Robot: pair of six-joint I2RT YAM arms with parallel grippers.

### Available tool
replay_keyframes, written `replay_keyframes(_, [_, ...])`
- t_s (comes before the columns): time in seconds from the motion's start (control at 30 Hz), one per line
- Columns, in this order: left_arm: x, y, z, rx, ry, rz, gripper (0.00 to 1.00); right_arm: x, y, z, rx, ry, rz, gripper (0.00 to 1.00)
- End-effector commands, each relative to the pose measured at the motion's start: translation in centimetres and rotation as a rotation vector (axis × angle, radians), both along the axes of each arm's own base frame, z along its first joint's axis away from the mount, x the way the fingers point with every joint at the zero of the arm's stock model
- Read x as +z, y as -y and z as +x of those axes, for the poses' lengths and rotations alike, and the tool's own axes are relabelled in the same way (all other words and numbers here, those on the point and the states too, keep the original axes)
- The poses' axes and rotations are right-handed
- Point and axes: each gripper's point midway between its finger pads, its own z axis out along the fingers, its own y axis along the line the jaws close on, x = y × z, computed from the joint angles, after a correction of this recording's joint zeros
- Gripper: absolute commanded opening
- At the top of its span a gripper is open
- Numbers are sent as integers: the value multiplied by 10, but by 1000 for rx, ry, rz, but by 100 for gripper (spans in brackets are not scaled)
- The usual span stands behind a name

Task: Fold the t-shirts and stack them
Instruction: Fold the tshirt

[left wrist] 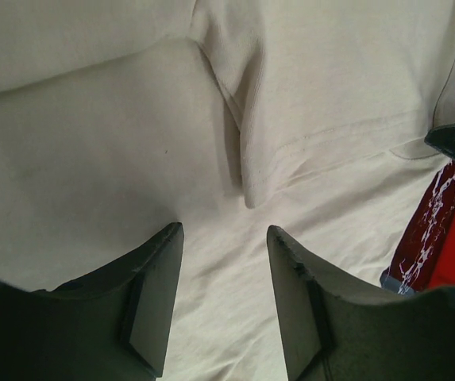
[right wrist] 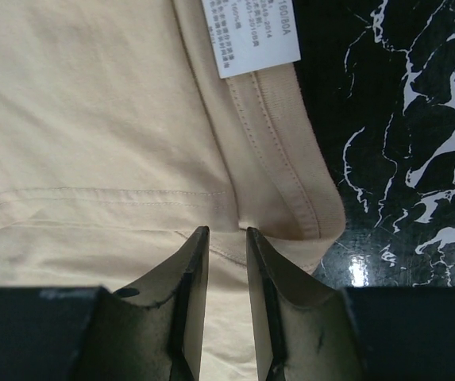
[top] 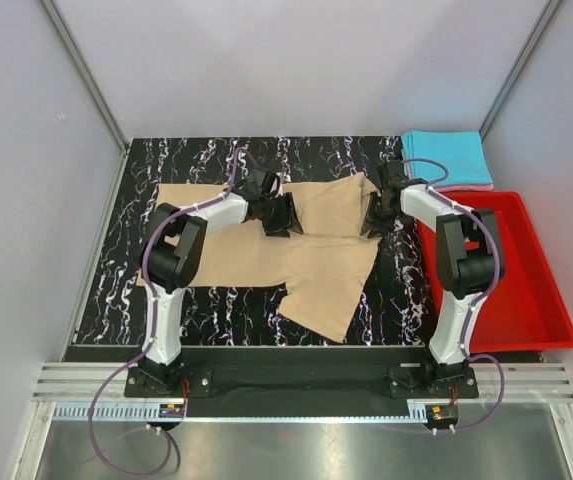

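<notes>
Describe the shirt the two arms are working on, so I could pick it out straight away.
Start at the black marbled table; the tan shirt lies spread across its middle, between the left gripper and the right gripper. Unlike the cyan shirt and the pink shirt, stacked folded at the far right corner, it is unfolded and has a white label at the neck.

overhead view looks down, 2 wrist views close – all share tan t-shirt point(top: 306, 260)

Both arms reach forward, left gripper point(left wrist: 225, 238) jaws parted, right gripper point(right wrist: 227, 238) jaws nearly together.
</notes>
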Motion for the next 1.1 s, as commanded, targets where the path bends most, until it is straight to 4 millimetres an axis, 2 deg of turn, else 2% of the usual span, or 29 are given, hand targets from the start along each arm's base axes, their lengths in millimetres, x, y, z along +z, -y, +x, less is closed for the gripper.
replay_keyframes(0.0, [26,18,28,-16,113,-60,52,-5,4,7,1,27,-23,32])
replay_keyframes(0.3, [17,21,32,-8,101,-57,53,-10,7,12,-12,39,-39,29])
replay_keyframes(0.53, [13,28,32,-20,92,-67,50,-12,6,13,-13,39,-33,25])
replay_keyframes(0.63, [12,30,33,-17,90,-65,47,-11,6,13,-17,41,-35,18])
replay_keyframes(0.8, [11,33,33,-12,78,-69,39,-7,6,13,-12,49,-35,3])
replay_keyframes(0.87, [10,33,33,-10,74,-66,36,-7,6,12,-7,49,-32,0])
replay_keyframes(0.97, [11,33,33,-6,75,-64,24,-3,4,13,-3,57,-25,0])
replay_keyframes(1.0, [13,32,33,-3,76,-65,14,-1,4,12,-2,59,-22,0])
replay_keyframes(1.07, [18,33,34,7,77,-70,3,5,3,15,-1,72,-17,0])
